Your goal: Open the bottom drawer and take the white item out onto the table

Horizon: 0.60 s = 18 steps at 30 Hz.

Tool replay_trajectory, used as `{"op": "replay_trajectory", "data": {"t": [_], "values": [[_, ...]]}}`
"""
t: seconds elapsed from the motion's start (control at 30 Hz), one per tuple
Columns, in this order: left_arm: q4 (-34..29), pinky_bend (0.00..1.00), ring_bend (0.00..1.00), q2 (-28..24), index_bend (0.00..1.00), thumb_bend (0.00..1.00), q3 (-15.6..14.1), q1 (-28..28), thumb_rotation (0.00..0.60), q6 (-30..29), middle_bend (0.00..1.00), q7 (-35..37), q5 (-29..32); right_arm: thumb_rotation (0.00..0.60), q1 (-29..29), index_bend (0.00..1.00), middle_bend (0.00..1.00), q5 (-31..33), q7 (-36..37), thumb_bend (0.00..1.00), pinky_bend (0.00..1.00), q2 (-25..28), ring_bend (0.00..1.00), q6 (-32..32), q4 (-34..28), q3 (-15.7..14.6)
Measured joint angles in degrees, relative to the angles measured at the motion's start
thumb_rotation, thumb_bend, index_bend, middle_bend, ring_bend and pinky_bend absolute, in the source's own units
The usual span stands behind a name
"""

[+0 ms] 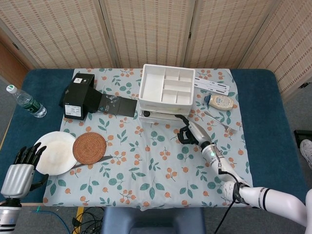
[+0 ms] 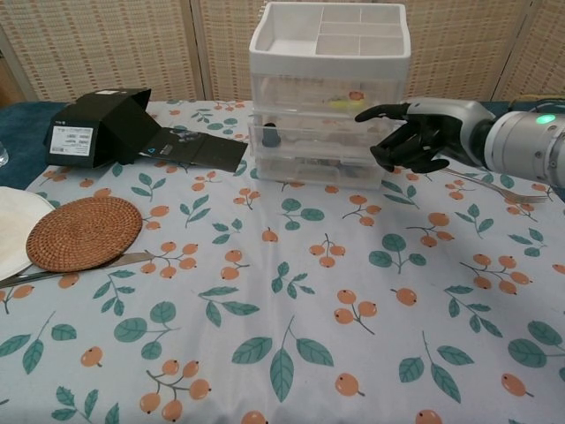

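Note:
The white drawer unit [image 2: 328, 97] stands at the back middle of the table, a compartment tray on top. Its bottom drawer [image 2: 318, 168] is closed, and through the cloudy front I cannot make out a white item. My right hand [image 2: 422, 134] hovers just right of the unit's front, level with the middle drawer, its fingers curled in and holding nothing. In the head view the same right hand [image 1: 187, 132] sits just in front of the unit's right corner. My left hand [image 1: 21, 168] hangs off the table's front left, fingers spread, empty.
A black box [image 2: 97, 124] with its flap open lies left of the unit. A woven coaster [image 2: 84, 231] and a white plate [image 1: 52, 153] lie front left, a knife beneath them. A fork [image 1: 222, 122], a cream device [image 1: 220, 101] and a bottle [image 1: 27, 102] lie at the edges.

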<state>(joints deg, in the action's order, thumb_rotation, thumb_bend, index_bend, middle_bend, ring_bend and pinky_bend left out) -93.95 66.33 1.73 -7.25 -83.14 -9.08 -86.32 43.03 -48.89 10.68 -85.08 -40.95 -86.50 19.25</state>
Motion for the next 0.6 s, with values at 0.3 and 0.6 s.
{"op": "replay_trajectory", "data": {"t": [0.3,0.6], "values": [[-0.1,0.06,0.10,-0.2,0.10,0.25,0.0,0.0,0.600,-0.1,0.07,0.0,0.1,0.600,2.9,0.24,0.73,3.8,-2.8,0.57,1.00,-0.9,0.93,2.1,2.4,-0.8],[-0.3,0.06,0.10,-0.3,0.10,0.25,0.0,0.0,0.600,-0.3,0.07,-0.1,-0.2,0.600,3.0,0.28,0.73,4.3,-3.7,0.57,1.00,0.4,0.93,2.3,0.3,-2.1]]}}
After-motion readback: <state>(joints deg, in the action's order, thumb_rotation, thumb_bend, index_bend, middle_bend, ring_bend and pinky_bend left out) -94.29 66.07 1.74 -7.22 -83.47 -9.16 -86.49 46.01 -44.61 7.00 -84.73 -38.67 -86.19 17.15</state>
